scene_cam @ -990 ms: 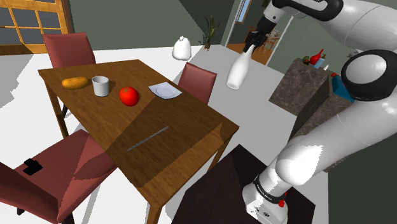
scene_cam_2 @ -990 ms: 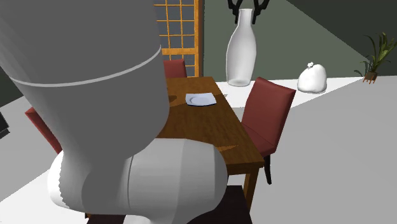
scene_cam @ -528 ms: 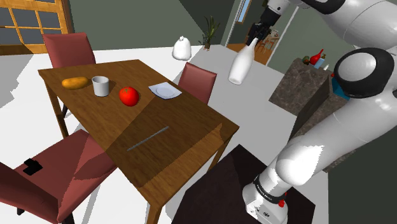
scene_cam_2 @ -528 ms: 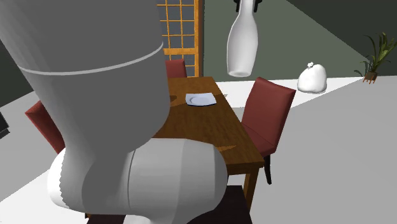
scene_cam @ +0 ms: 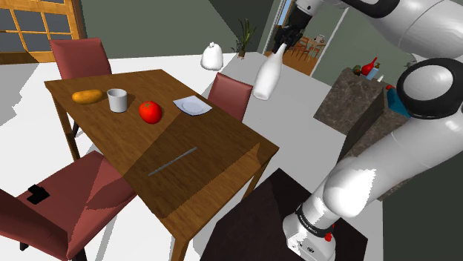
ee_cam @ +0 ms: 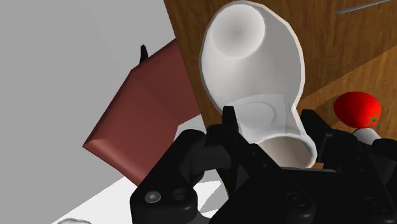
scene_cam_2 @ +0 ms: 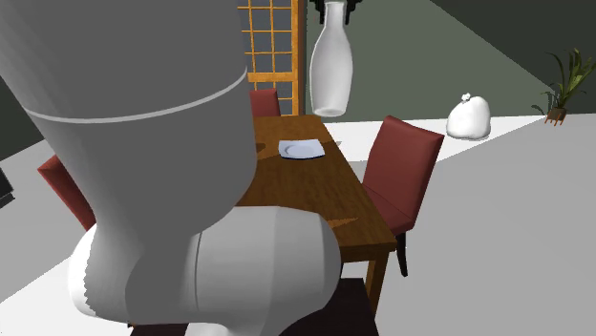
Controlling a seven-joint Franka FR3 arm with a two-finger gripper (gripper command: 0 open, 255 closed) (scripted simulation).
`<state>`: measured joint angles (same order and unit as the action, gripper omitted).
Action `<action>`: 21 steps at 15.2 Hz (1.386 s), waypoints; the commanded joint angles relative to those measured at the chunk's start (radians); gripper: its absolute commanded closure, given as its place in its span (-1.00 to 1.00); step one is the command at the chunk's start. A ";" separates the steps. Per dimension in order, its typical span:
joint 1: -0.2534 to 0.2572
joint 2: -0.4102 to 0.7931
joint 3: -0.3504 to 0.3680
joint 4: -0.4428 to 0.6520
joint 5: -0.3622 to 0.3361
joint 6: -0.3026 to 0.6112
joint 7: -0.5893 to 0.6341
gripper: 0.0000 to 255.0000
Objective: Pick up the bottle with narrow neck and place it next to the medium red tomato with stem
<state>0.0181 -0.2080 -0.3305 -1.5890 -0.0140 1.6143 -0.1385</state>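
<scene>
A white bottle with a narrow neck hangs in the air, slightly tilted, above the red chair at the table's far side. My gripper is shut on its neck from above. In the second exterior view the bottle hangs over the table's far end, with the gripper at the top edge. From the wrist, the bottle sits clasped in the gripper, its base pointing away. The red tomato rests on the wooden table, to the shoulder view's left of the bottle; the tomato lies well below the fingers.
On the table stand a white cup, an orange loaf, a white plate and a thin grey bar. More red chairs ring the table. A white sack sits on the floor; a stone counter is near the arm.
The gripper has carried the bottle upward and then to the shoulder view's left, from beside the counter toward the table. The grip has stayed shut.
</scene>
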 commanded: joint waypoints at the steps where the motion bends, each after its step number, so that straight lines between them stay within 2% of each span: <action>1: 0.016 -0.004 0.030 -0.026 -0.005 0.023 0.047 1.00; 11: 0.100 0.050 0.168 -0.070 -0.019 0.118 0.271 1.00; 21: 0.188 0.203 0.279 0.015 -0.040 0.177 0.475 1.00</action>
<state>0.1968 -0.0291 -0.0617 -1.5898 -0.0512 1.7840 0.3158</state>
